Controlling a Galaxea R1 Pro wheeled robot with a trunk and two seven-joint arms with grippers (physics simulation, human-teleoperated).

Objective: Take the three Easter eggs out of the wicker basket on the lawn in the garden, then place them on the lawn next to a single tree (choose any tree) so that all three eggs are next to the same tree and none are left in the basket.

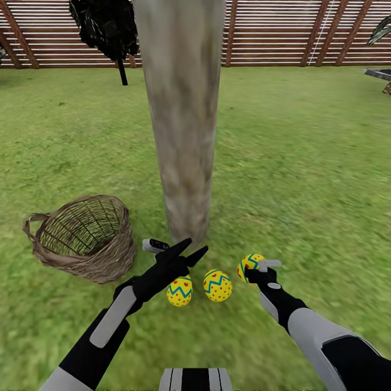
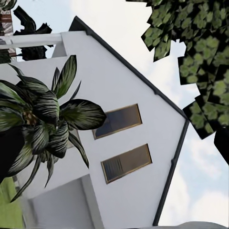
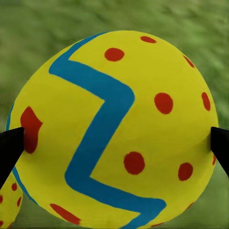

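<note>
Three Easter eggs [image 1: 218,285] lying near the tree [image 1: 182,119] at its 6 o'clock, two resting on their sides, third being gripped by right claw [image 1: 255,270]; left claw [image 1: 191,249] gaping empty; wicker basket [image 1: 81,239] tilting.

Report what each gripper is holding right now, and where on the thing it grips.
The right gripper clamps a yellow egg with red dots and a blue zigzag band, one fingertip on each of its opposite sides. The left gripper is open, holding nothing.
</note>
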